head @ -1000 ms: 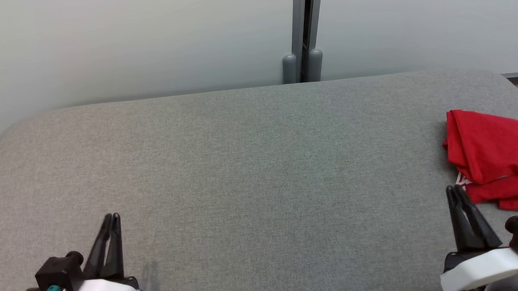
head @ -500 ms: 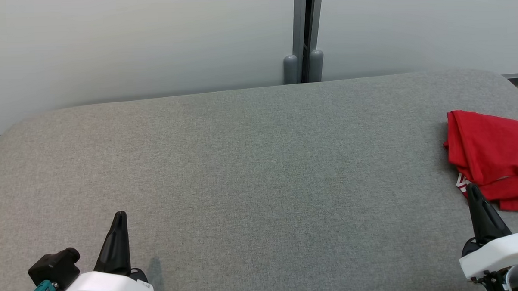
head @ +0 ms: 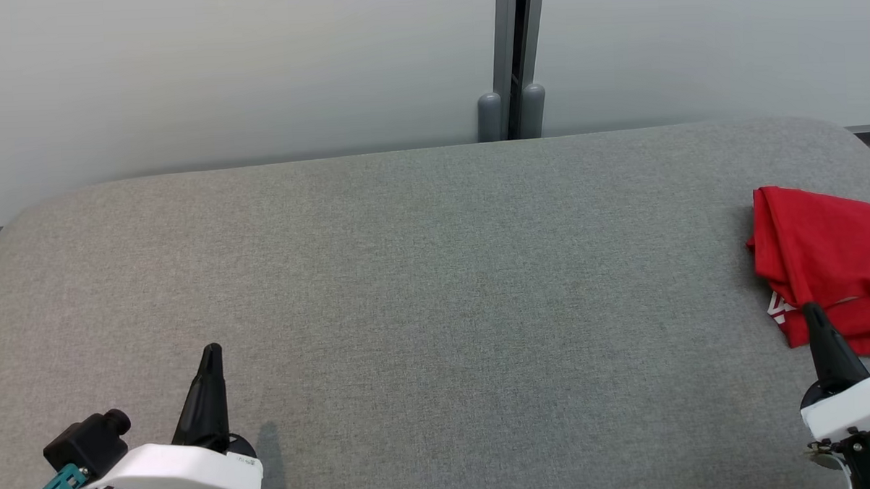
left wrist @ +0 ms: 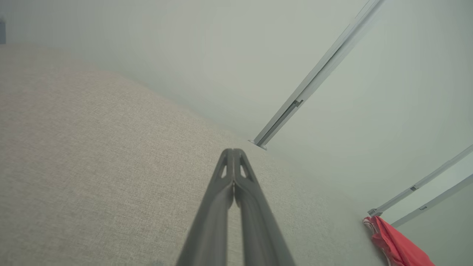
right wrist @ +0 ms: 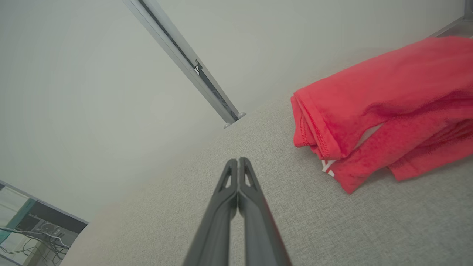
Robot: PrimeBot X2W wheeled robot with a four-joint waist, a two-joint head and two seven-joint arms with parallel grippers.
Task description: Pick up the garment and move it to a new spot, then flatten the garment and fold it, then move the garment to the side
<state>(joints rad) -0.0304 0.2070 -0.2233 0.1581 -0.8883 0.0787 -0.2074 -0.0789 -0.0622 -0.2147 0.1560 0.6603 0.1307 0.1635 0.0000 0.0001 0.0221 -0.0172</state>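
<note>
Within the last second both pairs of fingers come together. The left end effector (head: 211,351) and the right end effector (head: 812,309) are now fully closed, and each holds nothing. Both also shift a little to the right. The tip of the right one now stands just beside the near left corner of the garment (head: 830,256), and the right wrist view shows a gap between them. The red garment lies in loose layers at the right edge of the counter (head: 436,273), partly outside the head view. This fits two stages: a garment already folded and put aside, or a bundle that waits to be picked up. The closed, empty fingers do not decide between them.
</note>
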